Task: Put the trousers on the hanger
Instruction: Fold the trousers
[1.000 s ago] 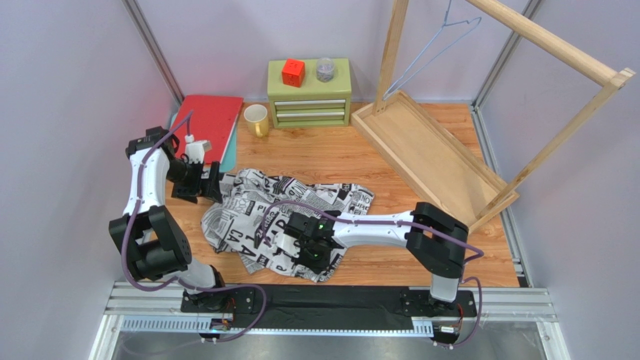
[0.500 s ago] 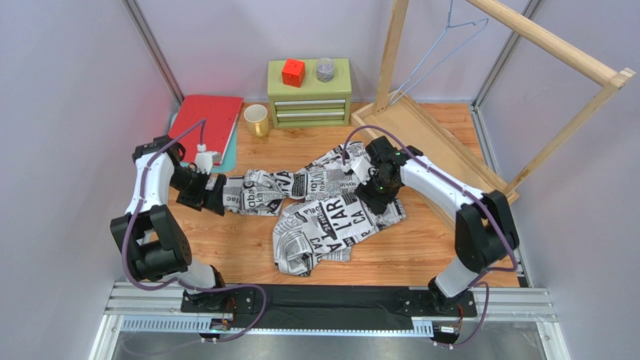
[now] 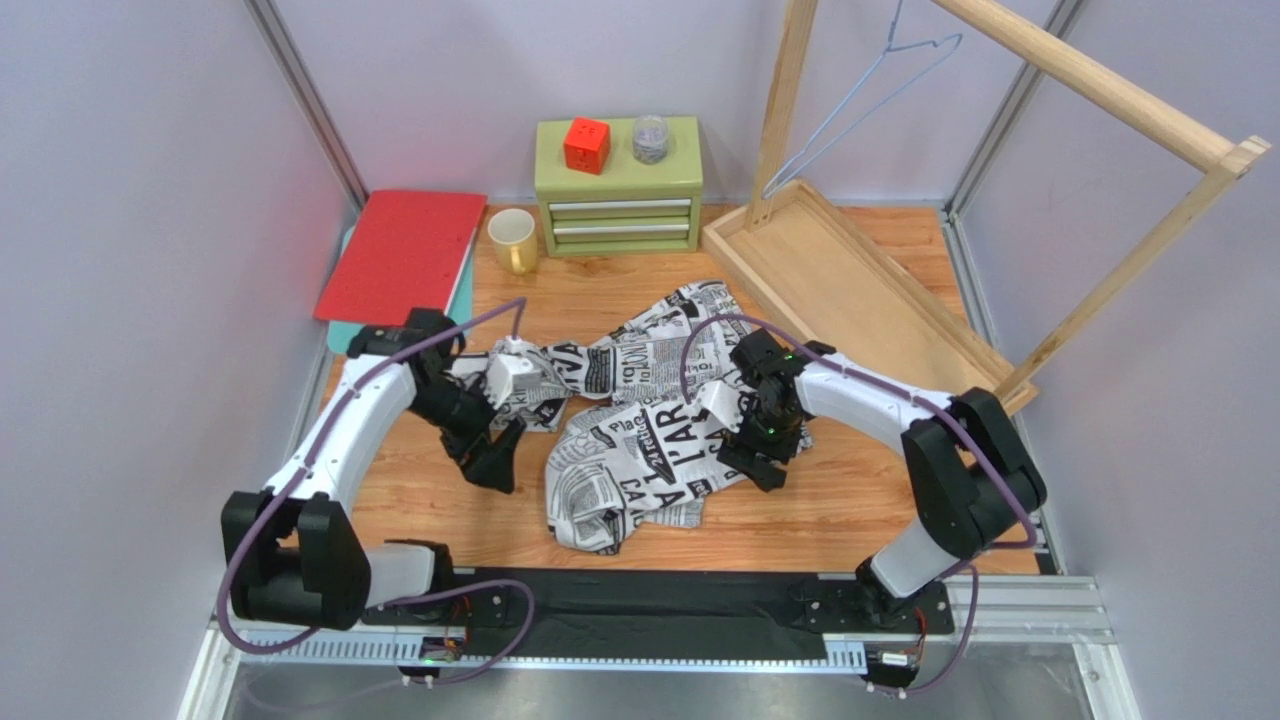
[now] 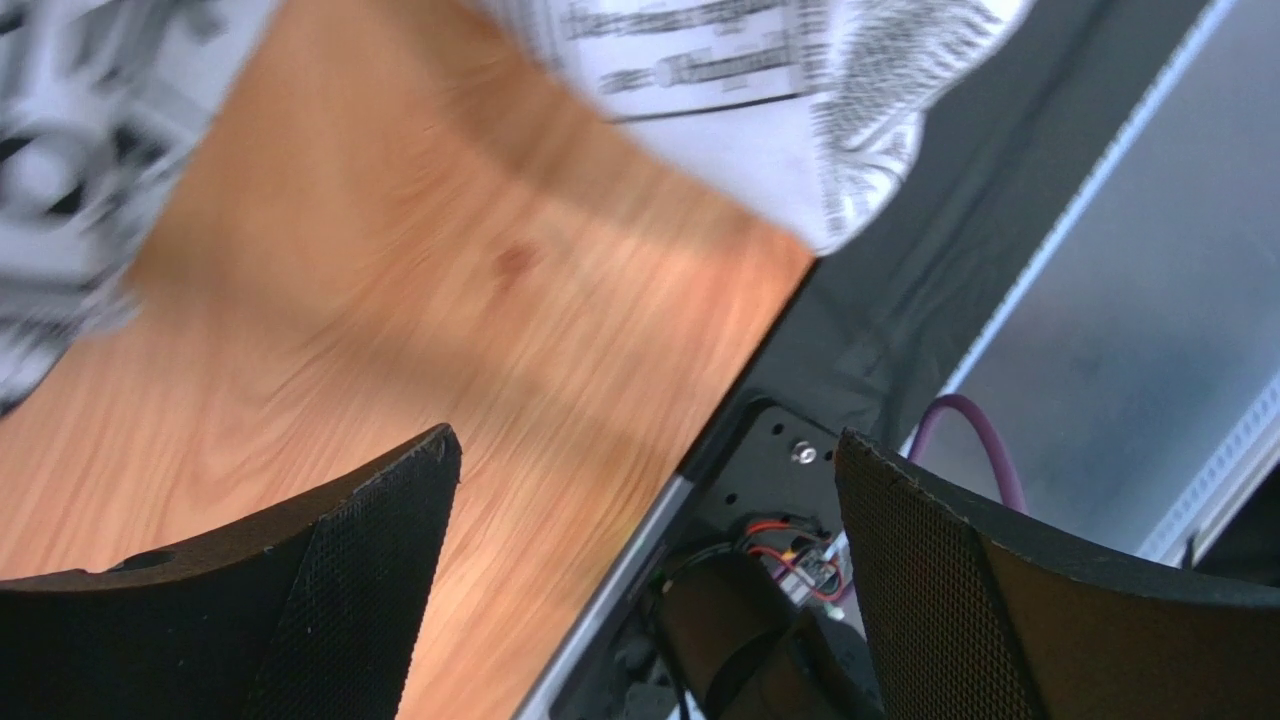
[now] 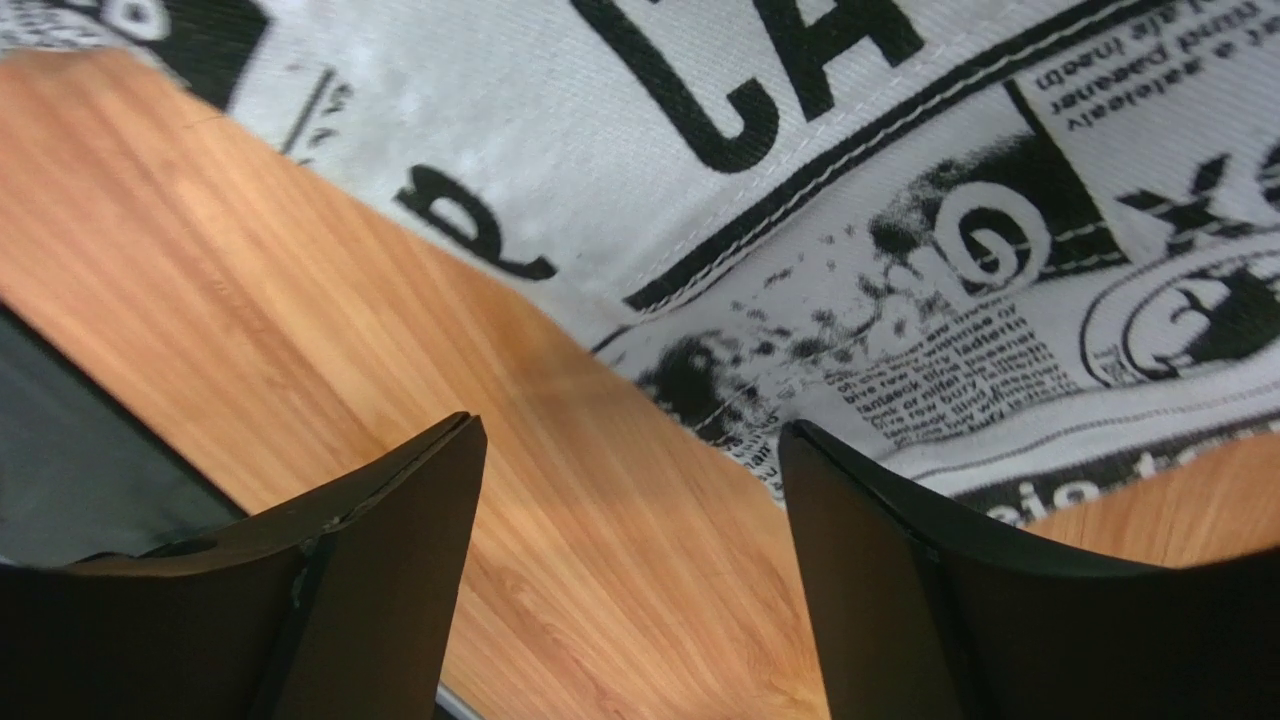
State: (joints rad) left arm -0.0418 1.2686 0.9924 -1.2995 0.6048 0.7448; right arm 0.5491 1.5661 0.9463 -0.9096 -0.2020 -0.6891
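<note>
Trousers (image 3: 646, 428) lie crumpled mid-worktop. Hanger (image 3: 864, 98) hangs on the wooden rack (image 3: 1104, 87) at the far-right corner. Left gripper (image 3: 493, 453) and right gripper (image 3: 751, 458): fingers apart, empty, flanking the heap. Risk: pinching one bunched layer lifts a twisted leg that won't thread the hanger.

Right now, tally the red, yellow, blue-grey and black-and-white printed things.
Red: 2, the folder and the cube
Yellow: 1, the mug
Blue-grey: 1, the hanger
Black-and-white print: 1, the trousers
Total: 5
</note>
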